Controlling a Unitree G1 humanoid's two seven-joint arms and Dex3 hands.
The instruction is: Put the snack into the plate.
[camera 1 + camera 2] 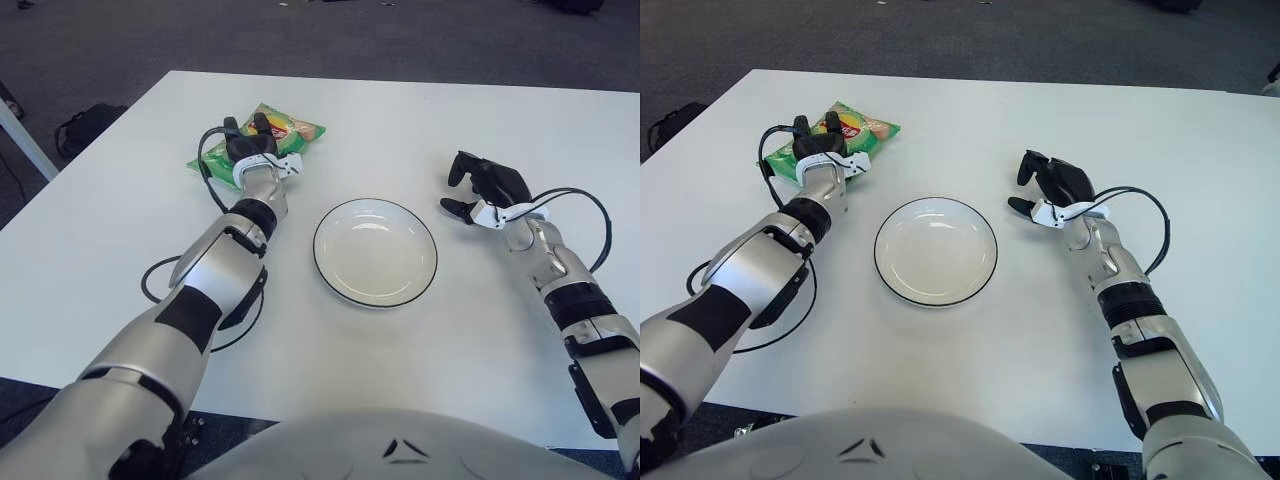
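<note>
Left hand (252,148) over the green snack bag (285,131) at the tabletop's (120,250) far left, dark fingers curled onto it — white plate (375,251) bare at centre, right hand (485,187) beside the plate's right, loosely spread, holding nothing

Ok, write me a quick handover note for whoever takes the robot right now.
Left hand: on the snack bag at the table's far left, fingers over it; whether it grips is unclear.
Right hand: idle, right of the plate.
Plate: empty, centre of the white table.
Done: snack reached.
Left: secure the grasp, lift the bag, carry it right, and set it in the plate.
</note>
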